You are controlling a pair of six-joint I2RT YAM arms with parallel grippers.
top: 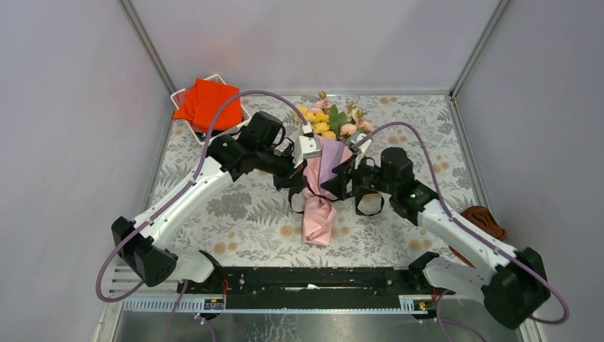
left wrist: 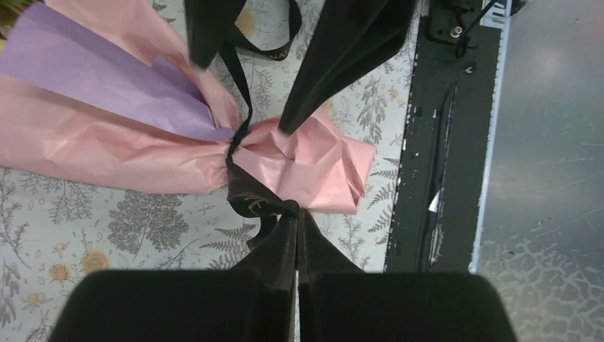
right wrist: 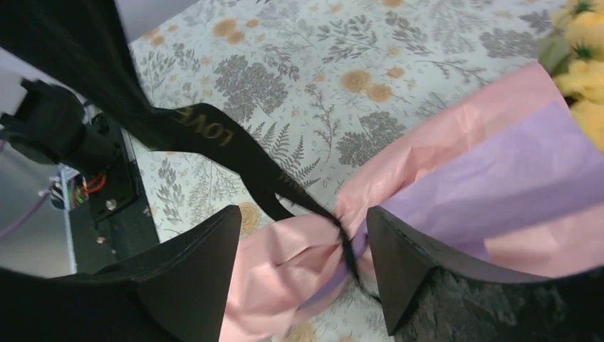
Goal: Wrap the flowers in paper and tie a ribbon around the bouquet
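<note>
Left tool (left wrist: 296, 214): my fingers are pressed together, pinching the black ribbon (left wrist: 251, 199) just beside the bouquet's cinched neck.
Right tool (right wrist: 303, 214): my jaws stand wide apart, in the air above the bouquet, gripping nothing.
Bouquet (top: 319, 203): lies on the worktop (top: 242, 214), centre of the top view, flowers (top: 331, 121) toward the upper edge.
Paper (left wrist: 107, 142): pink, with a purple strip showing.
Ribbon: wound round the neck, with loose loops on both sides.
</note>
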